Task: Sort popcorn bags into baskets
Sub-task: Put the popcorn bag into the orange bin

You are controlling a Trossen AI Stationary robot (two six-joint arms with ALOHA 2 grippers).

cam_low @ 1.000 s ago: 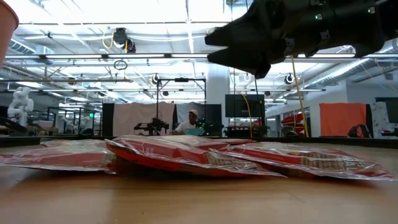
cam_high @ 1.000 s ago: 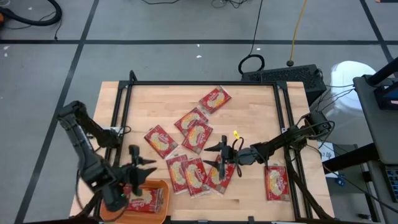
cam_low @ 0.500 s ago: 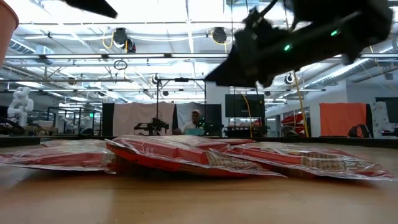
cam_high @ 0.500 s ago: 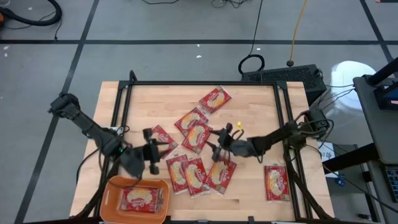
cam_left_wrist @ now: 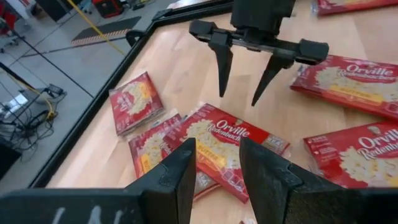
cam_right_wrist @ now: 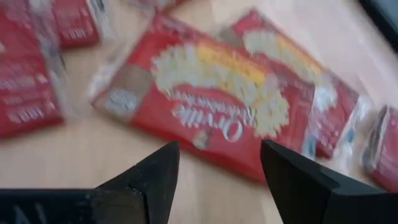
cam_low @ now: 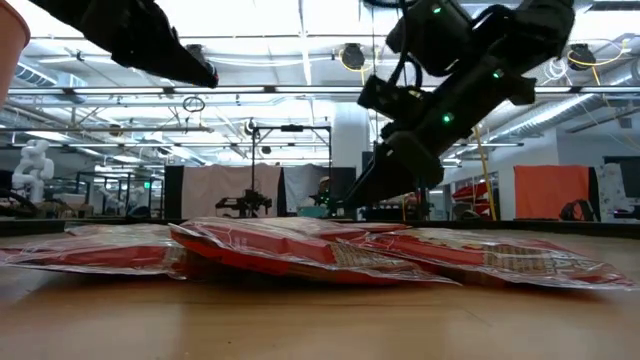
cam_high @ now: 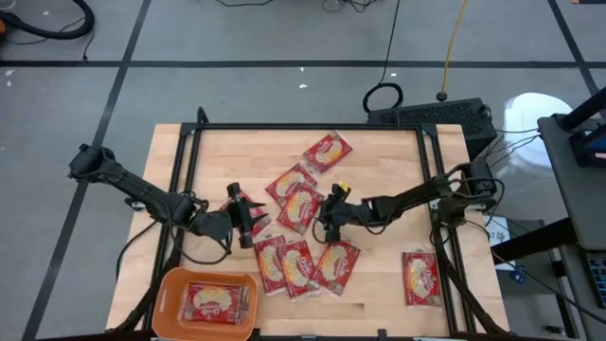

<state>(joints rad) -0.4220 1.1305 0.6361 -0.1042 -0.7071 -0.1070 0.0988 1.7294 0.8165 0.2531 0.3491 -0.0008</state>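
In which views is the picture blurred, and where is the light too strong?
Right wrist view: the popcorn bag ahead of the right gripper is smeared by motion. Low view: bright ceiling lights turn both arms into dark silhouettes. High view and left wrist view: sharp and evenly lit.

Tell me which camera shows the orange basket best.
The high view: the orange basket shows whole at the table's front-left corner, with a popcorn bag lying inside. The low view catches only a sliver of its rim at the upper left edge. Neither wrist view shows it.
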